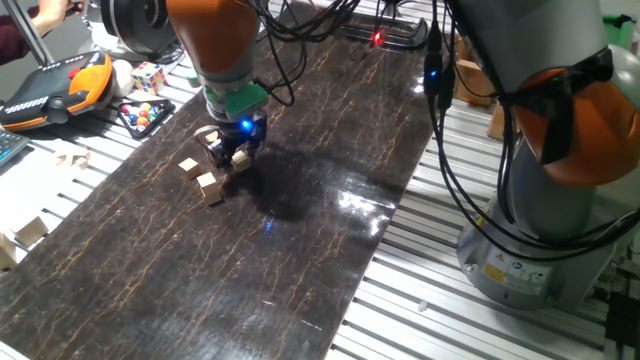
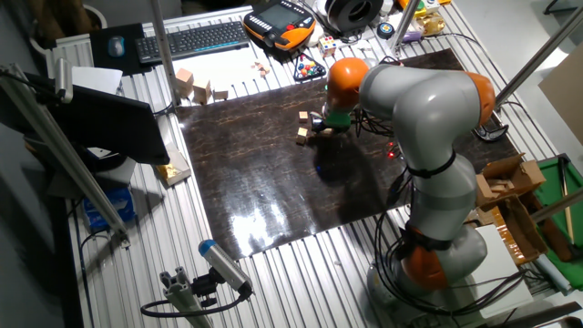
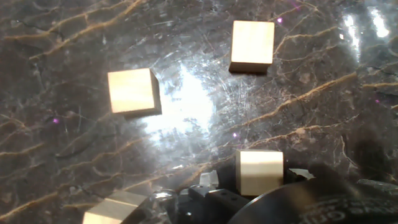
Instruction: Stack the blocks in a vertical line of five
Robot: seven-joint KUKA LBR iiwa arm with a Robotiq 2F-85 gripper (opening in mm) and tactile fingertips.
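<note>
My fingers low over the bench, grip partly open, whether closing unclear; four blocks scattered beneath them

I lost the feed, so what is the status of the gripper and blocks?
Gripper low over the dark mat, partly open, closing or not unclear. Blocks loose on the mat, four in hand view, two stacked. Nothing blocking.
</note>
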